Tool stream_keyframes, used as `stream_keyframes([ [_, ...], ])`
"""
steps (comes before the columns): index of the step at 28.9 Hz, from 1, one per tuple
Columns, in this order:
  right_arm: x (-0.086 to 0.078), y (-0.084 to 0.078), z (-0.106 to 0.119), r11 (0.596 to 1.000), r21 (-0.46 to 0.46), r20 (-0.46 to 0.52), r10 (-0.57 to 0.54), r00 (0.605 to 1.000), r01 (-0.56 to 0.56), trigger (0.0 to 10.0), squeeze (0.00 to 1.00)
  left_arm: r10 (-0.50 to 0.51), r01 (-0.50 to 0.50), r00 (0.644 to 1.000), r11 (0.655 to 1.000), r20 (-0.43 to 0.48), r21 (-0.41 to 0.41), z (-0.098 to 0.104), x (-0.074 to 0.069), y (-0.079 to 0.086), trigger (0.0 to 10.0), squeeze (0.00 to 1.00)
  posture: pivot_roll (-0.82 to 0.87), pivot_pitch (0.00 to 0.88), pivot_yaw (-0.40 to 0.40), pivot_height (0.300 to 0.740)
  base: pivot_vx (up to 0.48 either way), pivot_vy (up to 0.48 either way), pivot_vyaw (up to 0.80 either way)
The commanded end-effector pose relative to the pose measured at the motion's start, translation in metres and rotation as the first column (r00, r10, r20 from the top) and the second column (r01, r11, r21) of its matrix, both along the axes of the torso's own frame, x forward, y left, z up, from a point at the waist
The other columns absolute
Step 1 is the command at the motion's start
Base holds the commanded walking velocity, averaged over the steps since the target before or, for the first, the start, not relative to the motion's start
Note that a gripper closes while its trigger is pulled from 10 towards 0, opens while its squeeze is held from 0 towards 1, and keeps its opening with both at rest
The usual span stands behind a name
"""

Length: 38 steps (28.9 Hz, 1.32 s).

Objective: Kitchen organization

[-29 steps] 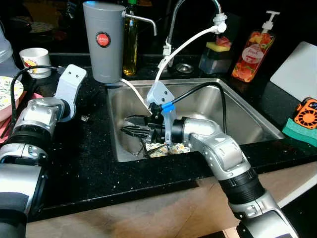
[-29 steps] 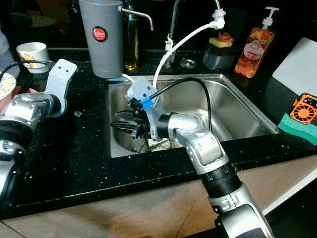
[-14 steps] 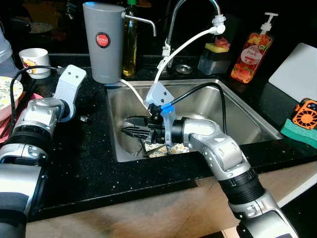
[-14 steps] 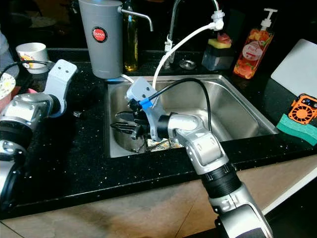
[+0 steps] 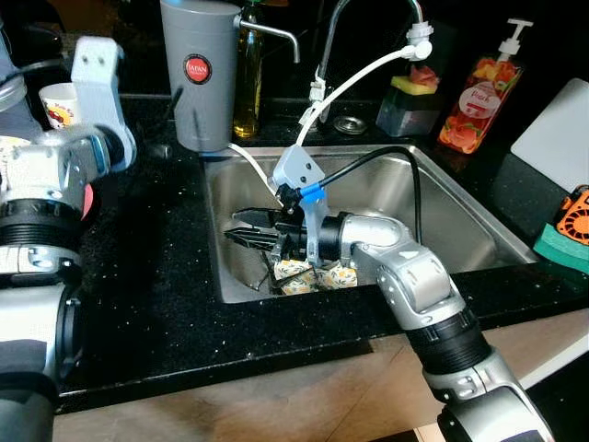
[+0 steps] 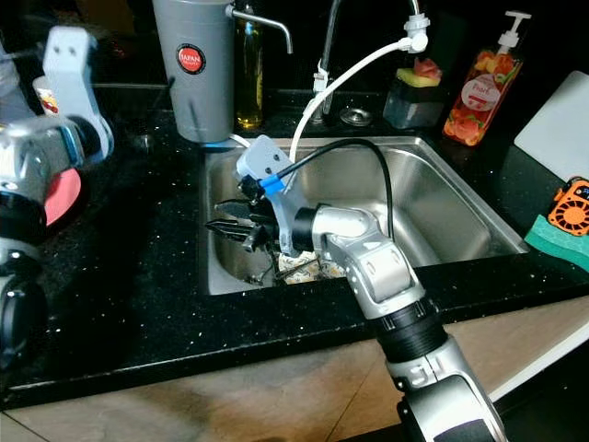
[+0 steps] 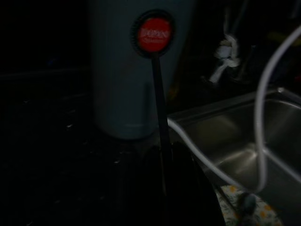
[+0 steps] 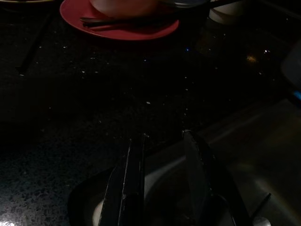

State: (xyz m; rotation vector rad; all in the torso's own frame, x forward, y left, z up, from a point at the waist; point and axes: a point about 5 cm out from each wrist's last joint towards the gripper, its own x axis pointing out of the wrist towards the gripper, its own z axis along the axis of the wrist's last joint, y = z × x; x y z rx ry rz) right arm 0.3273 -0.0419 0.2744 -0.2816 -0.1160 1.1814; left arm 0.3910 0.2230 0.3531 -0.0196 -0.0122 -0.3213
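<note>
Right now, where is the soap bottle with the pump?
In the left eye view the soap bottle stands on the counter behind the sink's far right corner, beside the sponge holder.

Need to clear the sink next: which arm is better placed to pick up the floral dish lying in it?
Right, probably. The right gripper is open inside the sink, just above the floral dish. The left gripper is over the counter by the gray canister, outside the basin.
</note>
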Motion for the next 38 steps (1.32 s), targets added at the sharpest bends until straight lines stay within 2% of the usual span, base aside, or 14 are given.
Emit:
stream_keyframes([
  [1,0.002,-0.003,0.008,0.999,0.037,0.013,-0.013,1.0,0.013,10.0,0.0,-0.061,0.062,0.998,0.997,0.026,-0.035,0.004,-0.003,-0.01,0.0,0.0,-0.02,0.078,-0.085,0.74,0.0,0.0,0.0],
  [4,0.004,-0.005,0.012,0.996,0.081,0.025,-0.045,0.999,0.043,10.0,0.0,-0.129,0.137,0.989,0.984,0.073,-0.118,0.007,-0.009,-0.017,0.0,0.0,-0.02,0.078,-0.082,0.74,0.0,0.0,0.0],
  [7,0.013,-0.01,0.037,0.937,0.316,0.007,-0.159,0.987,0.149,10.0,0.0,-0.216,0.261,0.946,0.95,0.241,-0.173,0.009,-0.022,-0.03,0.0,0.0,-0.02,0.084,-0.073,0.74,0.0,0.0,0.0],
  [8,0.013,-0.01,0.037,0.937,0.316,0.007,-0.159,0.987,0.149,10.0,0.0,-0.216,0.261,0.946,0.95,0.241,-0.173,0.009,-0.022,-0.03,0.0,0.0,-0.02,0.084,-0.073,0.74,0.0,0.0,0.0],
  [13,0.02,-0.026,0.064,0.771,0.592,-0.125,-0.2,0.972,0.235,10.0,0.0,-0.198,0.283,0.924,0.93,0.328,-0.234,0.004,-0.034,-0.039,0.0,0.0,-0.03,0.088,-0.071,0.74,0.0,0.0,0.0],
  [14,0.019,-0.029,0.066,0.739,0.632,-0.155,-0.174,0.972,0.233,10.0,1.0,-0.207,0.284,0.924,0.934,0.321,-0.217,-0.002,-0.036,-0.042,0.0,0.0,-0.03,0.09,-0.068,0.74,0.0,0.0,0.0],
  [22,0.007,-0.02,0.056,0.74,0.643,-0.175,-0.108,0.979,0.197,10.0,1.0,-0.21,0.263,0.928,0.954,0.308,-0.144,-0.006,-0.037,-0.05,0.0,0.0,0.0,0.087,-0.021,0.74,0.0,0.0,0.0],
  [23,0.006,-0.018,0.055,0.735,0.646,-0.185,-0.114,0.976,0.208,10.0,0.51,-0.212,0.266,0.926,0.953,0.312,-0.143,-0.005,-0.038,-0.051,0.0,0.0,0.0,0.084,-0.002,0.74,0.0,0.0,0.0],
  [24,0.006,-0.018,0.055,0.735,0.646,-0.185,-0.114,0.976,0.208,10.0,0.51,-0.212,0.266,0.926,0.953,0.312,-0.143,-0.005,-0.038,-0.051,0.0,0.0,0.0,0.084,-0.002,0.74,0.0,0.0,0.0],
  [25,0.006,-0.018,0.055,0.73,0.648,-0.193,-0.118,0.974,0.217,10.0,0.0,-0.213,0.267,0.926,0.953,0.313,-0.14,-0.005,-0.038,-0.051,0.0,0.0,0.0,0.083,0.004,0.74,0.0,0.0,0.0],
  [31,0.004,-0.02,0.051,0.699,0.665,-0.219,-0.155,0.963,0.263,10.0,0.0,-0.282,0.32,0.919,0.942,0.275,-0.105,-0.013,-0.039,-0.059,0.0,0.0,0.0,0.077,0.063,0.74,0.0,0.0,0.0],
  [35,0.002,-0.031,0.055,0.634,0.711,-0.245,-0.183,0.952,0.305,10.0,0.0,-0.485,0.515,0.843,0.852,0.231,-0.091,-0.028,-0.051,-0.071,0.0,0.0,0.0,0.08,0.092,0.74,0.0,0.0,0.0],
  [37,0.002,-0.031,0.055,0.634,0.711,-0.245,-0.183,0.952,0.305,10.0,0.0,-0.485,0.515,0.843,0.852,0.231,-0.091,-0.028,-0.051,-0.071,0.0,0.0,0.0,0.08,0.092,0.74,0.0,0.0,0.0],
  [38,0.002,-0.031,0.056,0.629,0.716,-0.248,-0.177,0.953,0.303,10.0,0.17,-0.51,0.541,0.829,0.835,0.23,-0.102,-0.03,-0.053,-0.073,0.0,0.0,0.0,0.08,0.091,0.74,0.0,0.0,0.0],
])
